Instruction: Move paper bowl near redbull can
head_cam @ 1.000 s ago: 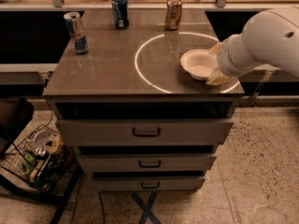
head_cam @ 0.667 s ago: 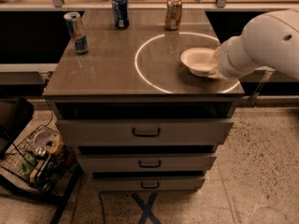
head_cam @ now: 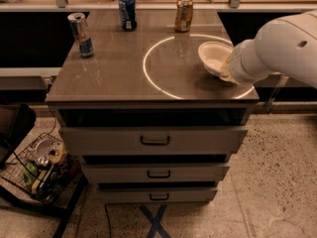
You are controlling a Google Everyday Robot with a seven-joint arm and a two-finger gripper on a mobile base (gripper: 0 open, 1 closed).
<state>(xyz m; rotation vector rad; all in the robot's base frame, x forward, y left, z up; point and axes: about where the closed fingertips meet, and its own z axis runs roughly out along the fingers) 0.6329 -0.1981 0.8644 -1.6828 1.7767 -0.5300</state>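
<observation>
The paper bowl [head_cam: 213, 57], white and shallow, hangs tilted just above the right side of the table top, with its shadow under it. My gripper [head_cam: 225, 71] comes in from the right at the end of the white arm and is shut on the bowl's near right rim; the arm mostly covers it. The redbull can [head_cam: 80, 33], slim, silver and blue, stands upright at the far left of the table, well apart from the bowl.
A dark blue can [head_cam: 128, 12] and a gold can [head_cam: 184, 14] stand at the back edge. A white ring [head_cam: 147, 72] is marked on the grey table top [head_cam: 109, 78]. Drawers [head_cam: 154, 140] are below. A wire basket [head_cam: 39, 167] of clutter sits on the floor at the left.
The bowl has risen off the table and tilted in my gripper, shifting slightly back and right. The cans have not moved.
</observation>
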